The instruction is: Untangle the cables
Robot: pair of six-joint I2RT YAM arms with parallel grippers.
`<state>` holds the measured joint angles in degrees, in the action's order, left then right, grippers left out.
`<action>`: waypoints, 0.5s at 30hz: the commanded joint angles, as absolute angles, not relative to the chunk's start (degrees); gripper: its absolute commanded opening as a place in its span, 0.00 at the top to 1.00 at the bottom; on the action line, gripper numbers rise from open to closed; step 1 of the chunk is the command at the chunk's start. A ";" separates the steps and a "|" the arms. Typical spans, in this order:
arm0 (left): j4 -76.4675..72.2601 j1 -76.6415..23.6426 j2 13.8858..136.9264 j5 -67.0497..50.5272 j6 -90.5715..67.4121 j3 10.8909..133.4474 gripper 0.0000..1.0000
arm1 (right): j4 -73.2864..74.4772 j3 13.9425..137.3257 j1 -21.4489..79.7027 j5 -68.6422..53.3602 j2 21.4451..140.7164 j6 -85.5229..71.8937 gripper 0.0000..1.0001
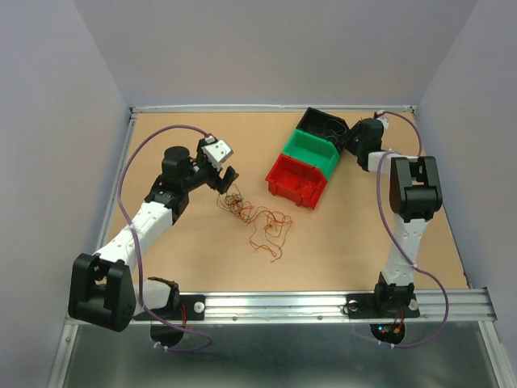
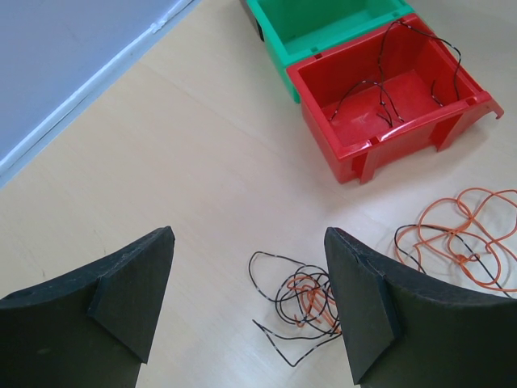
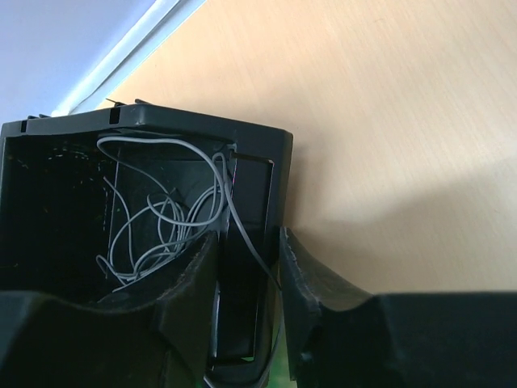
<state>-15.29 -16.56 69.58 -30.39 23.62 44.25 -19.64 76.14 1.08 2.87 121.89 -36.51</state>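
Top external view, and the biggest thing out there is the flat tan wooden tabletop [image 1: 347,242], matte and smooth. Just right of its middle, three boxy hard-plastic bins sit touching in a diagonal row: the glossy black plastic bin [image 1: 321,124] farthest, the green plastic bin [image 1: 311,152] in the middle, the red plastic bin [image 1: 295,179] nearest my bases.

My left gripper [image 1: 223,179] hangs over the middle-left of the board, its black wedge-shaped fingers [image 2: 129,299] spread wide with nothing between them. My right gripper [image 1: 353,137] is at the black bin's corner. On the right wrist view its fingers [image 3: 311,299] stand a narrow gap apart, astride the bin's wall, and I cannot tell whether they pinch anything.

Now the small stuff: the thin curly cables [image 1: 257,218] sprawl loose on bare wood just beside my left gripper, a dark-and-orange knot [image 2: 303,301] below my fingers and orange loops [image 2: 472,234] off to the side. More dark wiry strands [image 2: 380,89] curl inside the red bin. Pale grey-looking strands [image 3: 161,222] coil in the black bin, one draped over its rim into the gap.
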 commanded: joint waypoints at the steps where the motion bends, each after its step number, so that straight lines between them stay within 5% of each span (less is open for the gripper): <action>1: -16.61 -16.87 68.12 -31.47 24.35 44.03 0.14 | -21.97 76.99 0.61 4.31 121.38 -35.78 0.64; 5: -16.52 -16.87 68.20 -31.55 24.35 44.03 0.14 | -21.71 76.29 0.53 6.15 120.50 -35.68 0.62; 8: -16.52 -16.87 68.29 -31.55 24.35 44.12 0.14 | -20.74 76.82 0.61 6.50 120.59 -35.42 0.45; 15: -16.52 -16.87 68.47 -31.55 24.35 44.21 0.14 | -20.74 76.47 0.79 7.82 120.23 -34.63 0.55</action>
<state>-15.16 -16.56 69.58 -30.41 23.75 44.25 -19.57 76.14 1.08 5.41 121.89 -35.75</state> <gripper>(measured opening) 0.862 0.470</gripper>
